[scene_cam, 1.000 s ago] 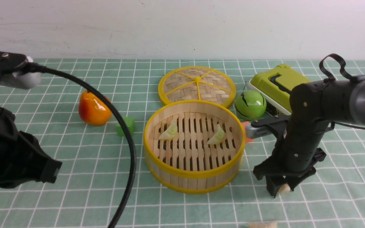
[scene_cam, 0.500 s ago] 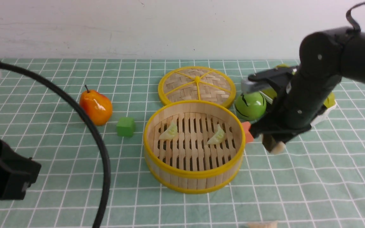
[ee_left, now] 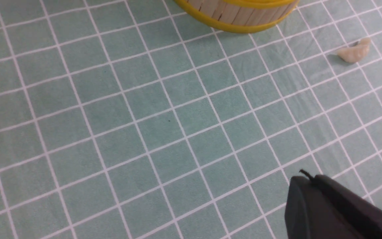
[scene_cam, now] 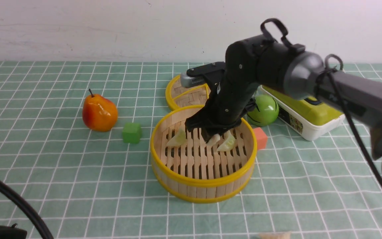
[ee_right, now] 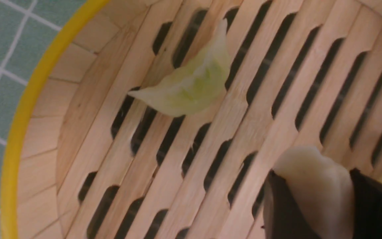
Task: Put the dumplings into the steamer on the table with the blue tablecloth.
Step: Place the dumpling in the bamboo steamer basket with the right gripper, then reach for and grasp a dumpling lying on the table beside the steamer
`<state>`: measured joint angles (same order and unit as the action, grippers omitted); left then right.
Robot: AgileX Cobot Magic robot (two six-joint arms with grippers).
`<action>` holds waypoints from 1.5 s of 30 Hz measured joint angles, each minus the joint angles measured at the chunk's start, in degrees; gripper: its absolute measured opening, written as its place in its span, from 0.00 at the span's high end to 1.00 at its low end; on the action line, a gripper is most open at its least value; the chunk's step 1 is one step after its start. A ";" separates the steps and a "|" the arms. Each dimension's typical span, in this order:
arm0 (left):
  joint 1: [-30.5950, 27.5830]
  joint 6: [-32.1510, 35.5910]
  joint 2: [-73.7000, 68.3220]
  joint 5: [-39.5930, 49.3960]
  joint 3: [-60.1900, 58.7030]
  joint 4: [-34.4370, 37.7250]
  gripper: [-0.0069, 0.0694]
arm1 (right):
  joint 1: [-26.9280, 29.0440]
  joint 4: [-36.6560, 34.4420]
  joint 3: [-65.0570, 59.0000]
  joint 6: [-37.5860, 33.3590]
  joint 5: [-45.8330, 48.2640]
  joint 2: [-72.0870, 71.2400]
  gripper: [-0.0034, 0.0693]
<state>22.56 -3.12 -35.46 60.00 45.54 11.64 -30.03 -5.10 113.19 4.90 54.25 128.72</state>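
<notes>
Front view: right tool (scene_cam: 212, 137) pinching cream dumpling (ee_right: 313, 189) inside steamer (scene_cam: 204, 182); left tool (ee_left: 327, 205) pressed together, cropped.

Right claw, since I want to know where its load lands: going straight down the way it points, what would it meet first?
Probably the slatted base of the steamer, between the two green dumplings. The white dumpling in the right claw would touch first. Depth is hard to judge.

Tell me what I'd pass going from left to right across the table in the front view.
Pear → green cube → steamer → green ball → yellow-green box.
</notes>
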 joint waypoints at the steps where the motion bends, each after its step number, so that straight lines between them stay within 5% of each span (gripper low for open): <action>1: 0.00 0.00 0.05 0.00 0.00 0.37 0.93 | 0.00 0.00 0.67 0.15 0.00 1.04 0.61; 6: 0.00 0.00 0.05 -0.06 0.00 0.95 0.93 | 0.13 -0.34 2.70 1.35 0.19 3.61 0.56; 12: 0.00 0.00 0.05 -0.06 0.00 1.02 0.93 | 0.13 -0.42 2.77 2.45 3.28 2.15 0.27; 16: 0.00 0.05 0.05 -0.06 0.00 1.09 0.93 | 0.13 -1.69 2.77 -6.28 13.31 -5.63 0.10; 23: 0.00 0.16 0.05 -0.29 0.00 1.29 0.92 | 0.07 -6.55 -9.87 -18.72 15.68 -21.51 0.15; 30: 0.00 0.71 0.05 -0.35 0.00 1.65 0.92 | 0.07 -8.15 -39.51 -35.87 15.78 -35.53 0.26; 40: 0.00 2.68 0.05 -0.45 0.00 2.94 0.91 | 0.07 -8.84 -56.64 -55.61 -8.21 -32.91 0.27; 45: 0.00 3.12 0.05 -0.35 0.00 2.94 0.91 | 0.07 -8.99 -57.12 -58.90 -13.30 -28.93 0.28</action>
<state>22.56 0.00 -35.41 59.65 45.54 14.58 -29.96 -14.08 56.06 -54.00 40.95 99.79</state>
